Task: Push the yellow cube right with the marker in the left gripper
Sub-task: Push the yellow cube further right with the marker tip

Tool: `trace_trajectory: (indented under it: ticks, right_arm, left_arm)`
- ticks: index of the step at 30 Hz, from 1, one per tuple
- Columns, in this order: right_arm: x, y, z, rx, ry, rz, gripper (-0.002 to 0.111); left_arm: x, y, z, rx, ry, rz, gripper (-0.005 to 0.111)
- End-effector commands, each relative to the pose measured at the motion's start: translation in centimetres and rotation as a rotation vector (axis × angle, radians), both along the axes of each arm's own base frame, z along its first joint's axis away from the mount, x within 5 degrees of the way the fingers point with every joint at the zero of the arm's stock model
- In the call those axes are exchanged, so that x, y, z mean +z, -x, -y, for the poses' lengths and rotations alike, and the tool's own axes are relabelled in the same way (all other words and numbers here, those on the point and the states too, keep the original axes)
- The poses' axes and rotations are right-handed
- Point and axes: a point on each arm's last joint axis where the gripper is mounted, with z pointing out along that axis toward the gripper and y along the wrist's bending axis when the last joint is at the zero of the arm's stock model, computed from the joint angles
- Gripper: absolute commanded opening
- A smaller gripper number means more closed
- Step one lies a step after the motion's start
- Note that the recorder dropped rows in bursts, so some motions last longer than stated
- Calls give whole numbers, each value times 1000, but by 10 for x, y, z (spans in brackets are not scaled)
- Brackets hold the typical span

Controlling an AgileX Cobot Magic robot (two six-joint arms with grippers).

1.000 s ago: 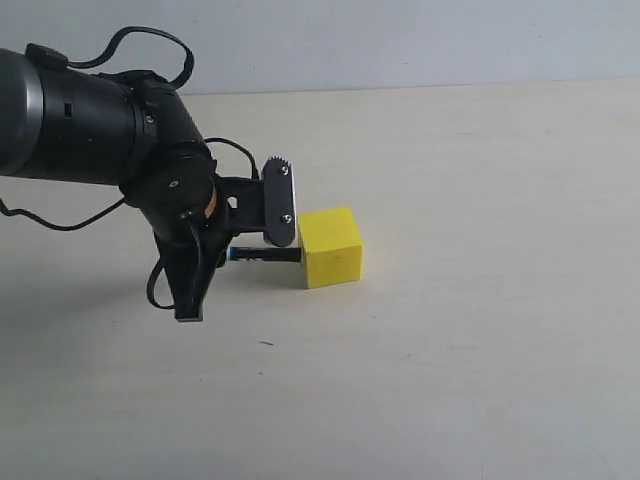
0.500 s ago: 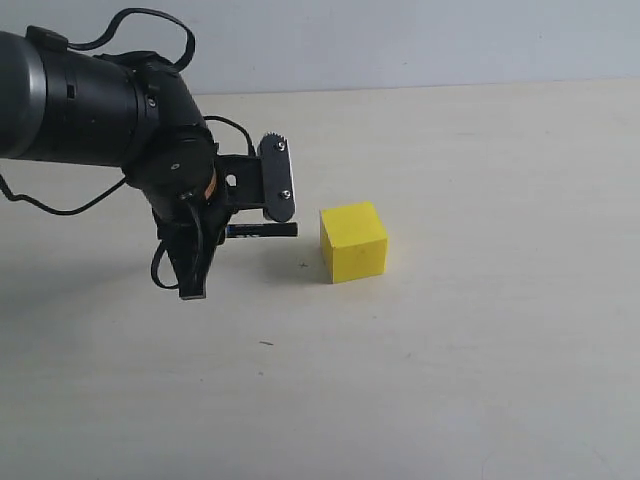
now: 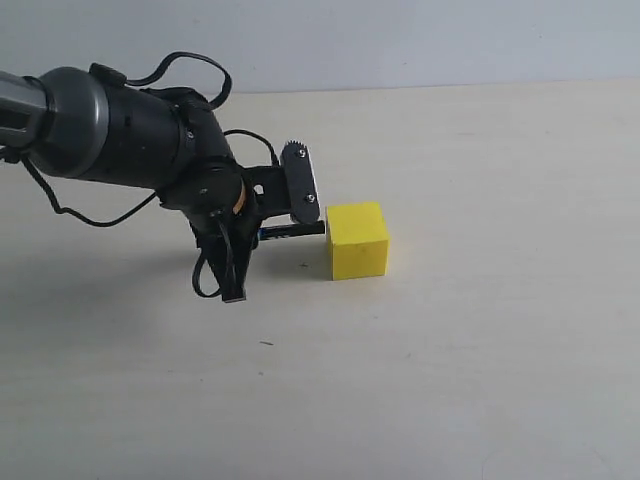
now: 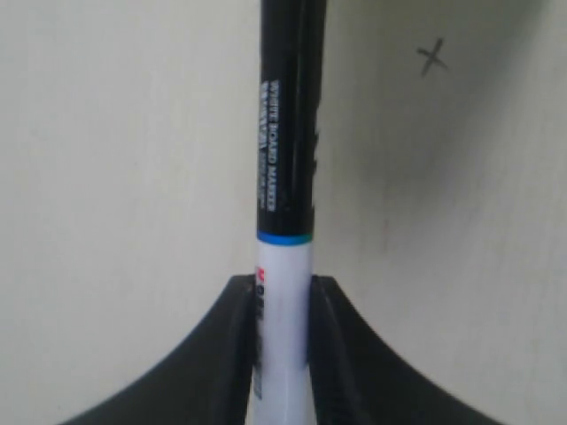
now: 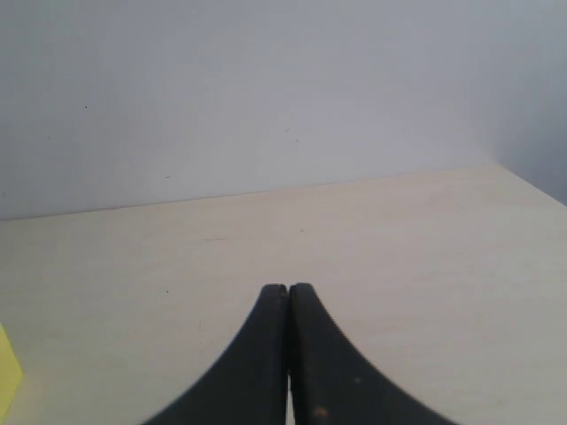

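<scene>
Your left hand (image 3: 258, 227) is back in. It had pulled off to the left half a second ago and now it has swung right again. The gap has closed, and the marker (image 3: 296, 229) tip is up at the yellow cube (image 3: 358, 240), seemingly touching its left face. The cube sits further right on the counter (image 3: 480, 330) than a second ago.

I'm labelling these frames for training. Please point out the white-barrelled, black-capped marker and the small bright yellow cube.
white-barrelled, black-capped marker (image 4: 285, 199): left wrist view, on the black cap above the blue band.
small bright yellow cube (image 3: 358, 256): exterior view, on its front face.
</scene>
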Motion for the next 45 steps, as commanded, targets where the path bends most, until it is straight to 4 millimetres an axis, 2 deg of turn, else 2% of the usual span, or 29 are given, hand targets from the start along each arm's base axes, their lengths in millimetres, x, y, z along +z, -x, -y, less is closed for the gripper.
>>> trace_trajectory:
  ticks: [1, 4, 6, 8, 11, 16, 23, 31, 36, 40, 43, 45]
  right_arm:
    - [-1, 0, 0, -8, 3, 7, 0]
    - [-1, 0, 0, -8, 3, 7, 0]
    - [-1, 0, 0, -8, 3, 7, 0]
    - [-1, 0, 0, -8, 3, 7, 0]
    - [-1, 0, 0, -8, 3, 7, 0]
    - [-1, 0, 0, -8, 3, 7, 0]
    - [-1, 0, 0, -8, 3, 7, 0]
    - [-1, 0, 0, -8, 3, 7, 0]
    - [-1, 0, 0, -8, 3, 7, 0]
    - [-1, 0, 0, -8, 3, 7, 0]
    - [-1, 0, 0, -8, 3, 7, 0]
    - [-1, 0, 0, -8, 3, 7, 0]
  left_arm:
    - [2, 1, -6, 43, -54, -17, 0]
    - [6, -1, -10, 139, -38, 0, 0]
    - [18, -6, -15, 331, 63, 59, 0]
    - [29, -5, -18, 427, 120, 76, 0]
    - [42, -3, -22, 449, 129, 94, 0]
    - [51, 0, -27, 353, 32, 90, 0]
    - [41, 10, -38, 114, -213, -16, 0]
    - [36, 10, -35, 78, -183, -15, 0]
    - [22, 12, -25, 61, -160, -43, 0]
    - [12, 16, 7, 13, -101, -21, 0]
    - [15, 22, 36, -29, -46, 8, 0]
    - [18, 24, 47, -11, -41, 14, 0]
